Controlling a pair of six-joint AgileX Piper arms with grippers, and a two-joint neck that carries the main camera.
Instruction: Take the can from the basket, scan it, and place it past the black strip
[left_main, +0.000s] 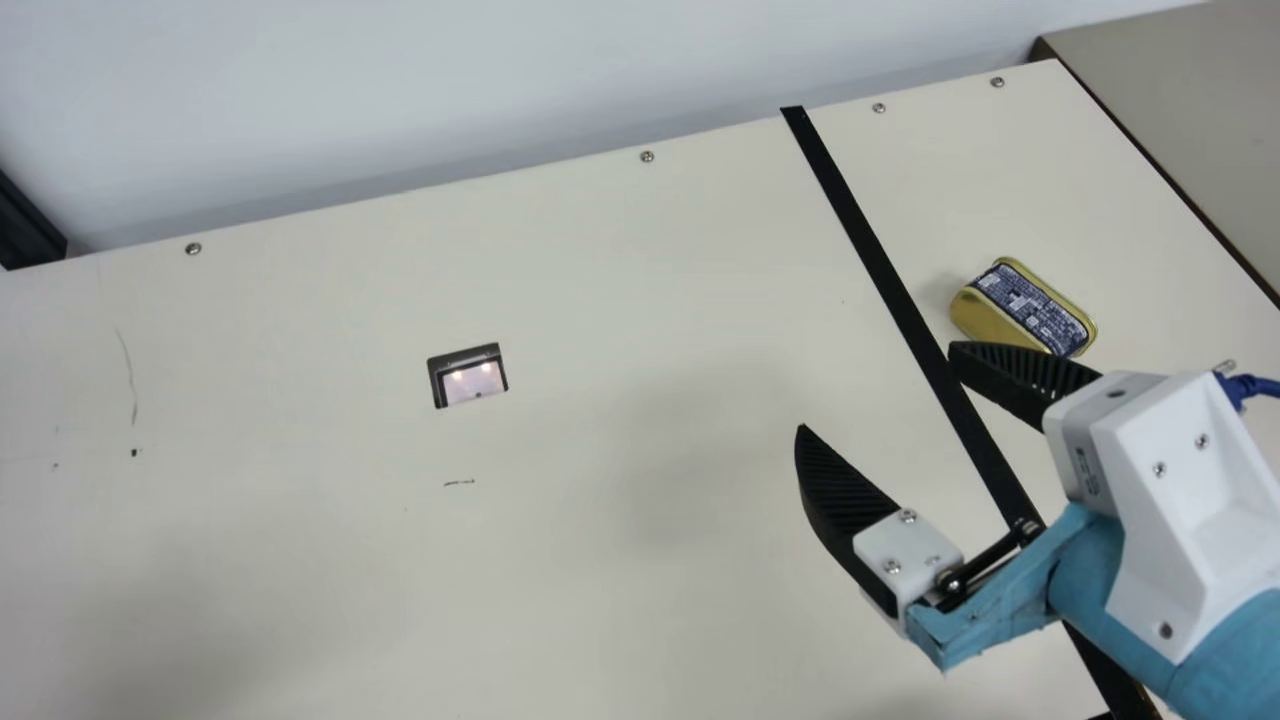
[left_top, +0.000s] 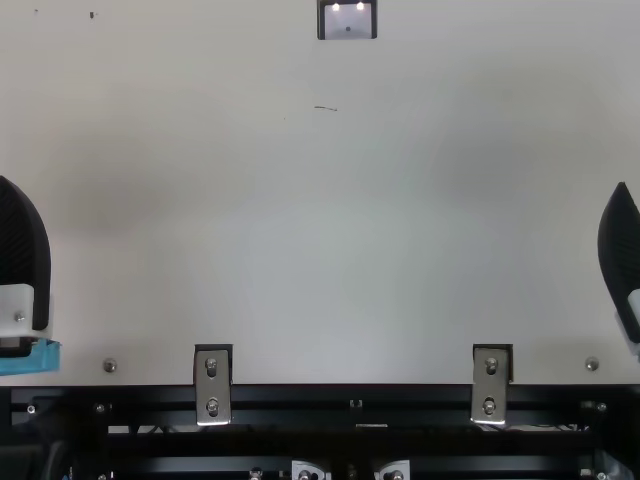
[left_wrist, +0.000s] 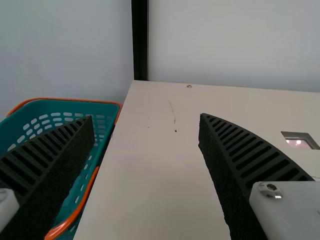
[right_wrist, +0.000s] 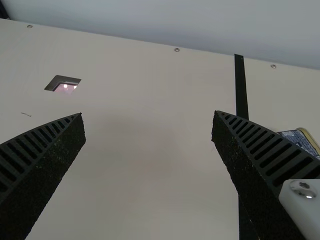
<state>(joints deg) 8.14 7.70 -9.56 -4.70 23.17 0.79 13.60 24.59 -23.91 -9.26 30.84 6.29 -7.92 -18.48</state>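
The gold can with a dark printed label (left_main: 1030, 308) lies on the table to the right of the black strip (left_main: 880, 270) in the main view. My right gripper (left_main: 875, 385) stands open, with one finger over the strip close to the can and nothing between the fingers. In the right wrist view, the can (right_wrist: 300, 140) is partly behind a finger of the right gripper (right_wrist: 149, 114). The scanner window (left_main: 470, 375) is set in the table. At the top view's left edge is part of my left gripper (left_top: 22, 255); in its wrist view the left gripper (left_wrist: 146, 116) is open and holds nothing.
The teal basket with an orange rim (left_wrist: 70, 100) stands beside the table's edge, partly behind a left finger; its visible inside shows no can. A pale wall runs behind the table (left_main: 300, 560). Metal brackets (left_top: 212, 385) line the front edge.
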